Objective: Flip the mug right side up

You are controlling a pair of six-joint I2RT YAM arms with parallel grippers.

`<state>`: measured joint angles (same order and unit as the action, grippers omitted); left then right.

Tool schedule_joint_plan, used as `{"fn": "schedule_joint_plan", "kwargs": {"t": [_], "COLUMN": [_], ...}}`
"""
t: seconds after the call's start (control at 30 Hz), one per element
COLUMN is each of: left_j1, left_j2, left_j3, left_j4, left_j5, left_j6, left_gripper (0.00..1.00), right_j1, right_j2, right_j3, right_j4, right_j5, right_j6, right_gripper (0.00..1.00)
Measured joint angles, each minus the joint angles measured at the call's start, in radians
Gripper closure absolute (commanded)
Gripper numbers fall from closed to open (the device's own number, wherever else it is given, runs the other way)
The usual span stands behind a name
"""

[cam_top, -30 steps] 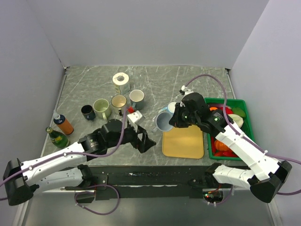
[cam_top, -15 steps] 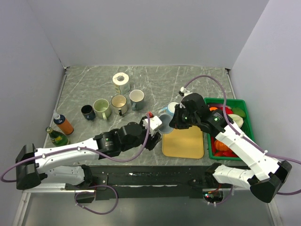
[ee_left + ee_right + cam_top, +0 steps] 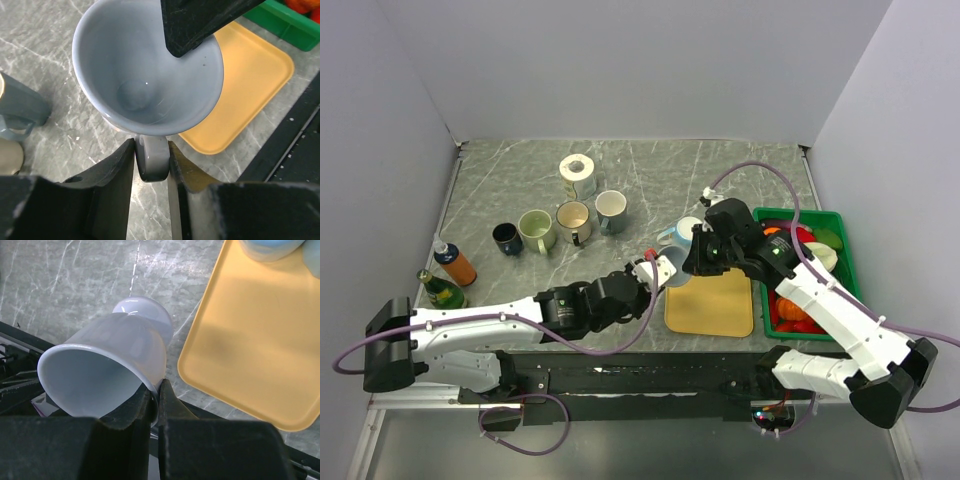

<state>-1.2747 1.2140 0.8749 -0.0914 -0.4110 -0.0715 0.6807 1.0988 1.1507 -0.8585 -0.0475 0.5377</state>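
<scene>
A pale blue-grey mug (image 3: 677, 268) hangs tilted above the table at the left edge of the yellow tray (image 3: 712, 302). Its opening faces the near edge. My right gripper (image 3: 698, 256) is shut on the mug's rim (image 3: 150, 385), one finger inside the wall and one outside. My left gripper (image 3: 656, 270) has come in from the left, and its two fingers press on both sides of the mug's handle (image 3: 152, 159). In the left wrist view I look straight into the empty mug (image 3: 145, 75). In the right wrist view the mug (image 3: 107, 360) lies slanted over the marble.
Several mugs (image 3: 572, 218) and a paper roll (image 3: 578, 170) stand at the back left. Two bottles (image 3: 453, 264) are at the left edge. A green bin of toy food (image 3: 825, 262) sits right of the tray. Another pale cup (image 3: 670, 236) is just behind the held mug.
My left arm has swung right from the table's middle to the mug, and its jaws have closed onto the handle. The right gripper kept its hold on the rim.
</scene>
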Motion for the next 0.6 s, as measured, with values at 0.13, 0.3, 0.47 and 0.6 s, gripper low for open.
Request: {"fn": "schedule_joint_plan", "kwargs": {"t": [0.13, 0.3, 0.47, 0.6], "left_j1": [-0.019, -0.027, -0.027, -0.029], "left_j2": [0.019, 0.029, 0.03, 0.029], "left_j3": [0.0, -0.006, -0.045, -0.069], "left_j4": [0.008, 0.021, 0.017, 0.029], "left_j5": [-0.06, -0.109, -0.138, -0.163], "left_j6": [0.004, -0.018, -0.054, -0.105], "left_gripper": [0.99, 0.99, 0.99, 0.99], "right_j1": [-0.002, -0.003, -0.003, -0.003], "right_j2": [0.002, -0.014, -0.037, -0.068], "right_j3": [-0.016, -0.047, -0.065, -0.106], "right_j4": [0.014, 0.074, 0.138, 0.169], "right_j5": [0.004, 0.009, 0.01, 0.021], "right_j6": [0.0, 0.01, 0.026, 0.05], "right_gripper": [0.75, 0.54, 0.53, 0.53]}}
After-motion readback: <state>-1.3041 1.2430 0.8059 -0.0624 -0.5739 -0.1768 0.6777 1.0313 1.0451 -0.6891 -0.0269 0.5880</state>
